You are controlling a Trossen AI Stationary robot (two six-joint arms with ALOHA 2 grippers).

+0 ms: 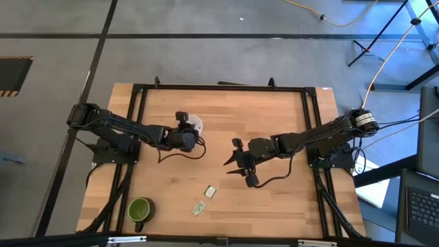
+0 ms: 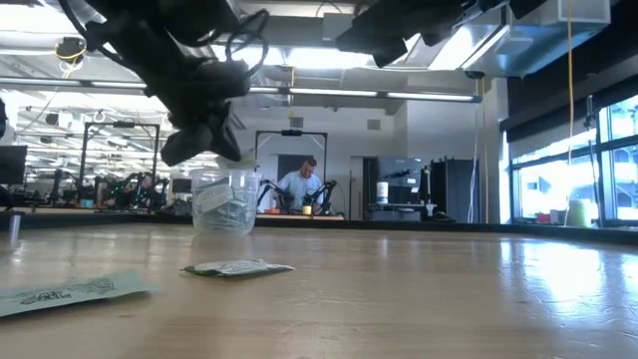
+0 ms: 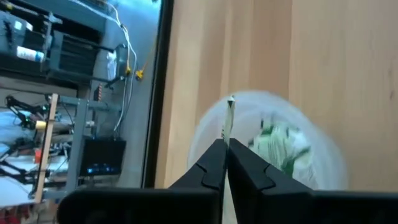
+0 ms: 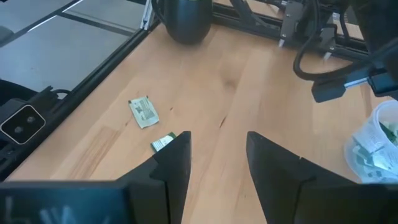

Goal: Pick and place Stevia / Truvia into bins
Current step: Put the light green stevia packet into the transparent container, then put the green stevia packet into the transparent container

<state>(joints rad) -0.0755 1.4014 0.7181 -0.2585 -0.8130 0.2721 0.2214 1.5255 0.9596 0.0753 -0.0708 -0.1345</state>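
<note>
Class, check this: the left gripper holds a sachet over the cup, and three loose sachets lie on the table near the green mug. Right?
Not quite. Two loose sachets lie near the green mug, as the high view shows. The left gripper does hold a sachet over the cup.

Two loose sachets, one clear cup, one green mug
</note>
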